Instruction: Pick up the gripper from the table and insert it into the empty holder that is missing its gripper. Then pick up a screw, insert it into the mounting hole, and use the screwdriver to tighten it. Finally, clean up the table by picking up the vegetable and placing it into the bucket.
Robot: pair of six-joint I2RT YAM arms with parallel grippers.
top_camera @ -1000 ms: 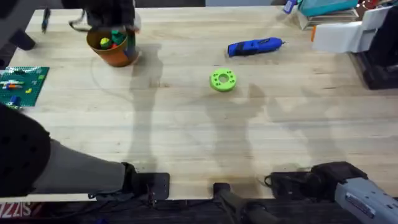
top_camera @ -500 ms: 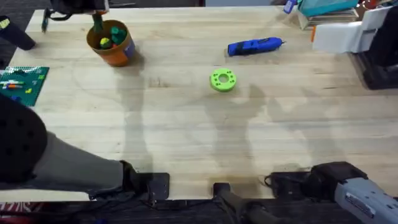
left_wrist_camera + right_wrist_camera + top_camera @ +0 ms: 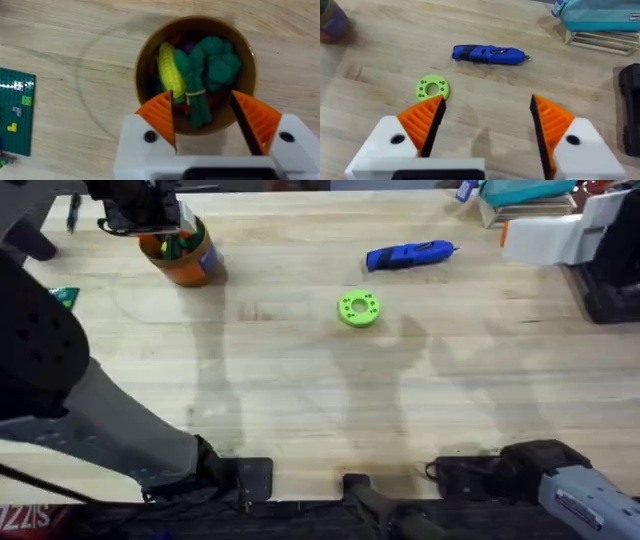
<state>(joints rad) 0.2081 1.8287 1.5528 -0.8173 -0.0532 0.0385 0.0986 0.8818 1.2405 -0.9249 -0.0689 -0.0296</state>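
Observation:
The orange bucket stands at the table's far left. My left gripper hovers over its far-left rim. In the left wrist view my left gripper is open just above the bucket. The dark-green leafy vegetable lies inside with a yellow corn cob and other green pieces, and the fingers hold nothing. The blue screwdriver lies at the far middle of the table. My right gripper is open and empty, well short of the screwdriver. The loose gripper, holder and screw are out of view.
A bright green ring disc lies at mid-table, in front of the screwdriver. A green brick plate peeks out at the left edge. My right gripper's white finger, a teal pouch and black gear crowd the far right corner.
My left gripper has stayed about the bucket, shifting from over it to its far-left rim. The left arm's dark bulk now hides most of the green plate. The right arm has not moved.

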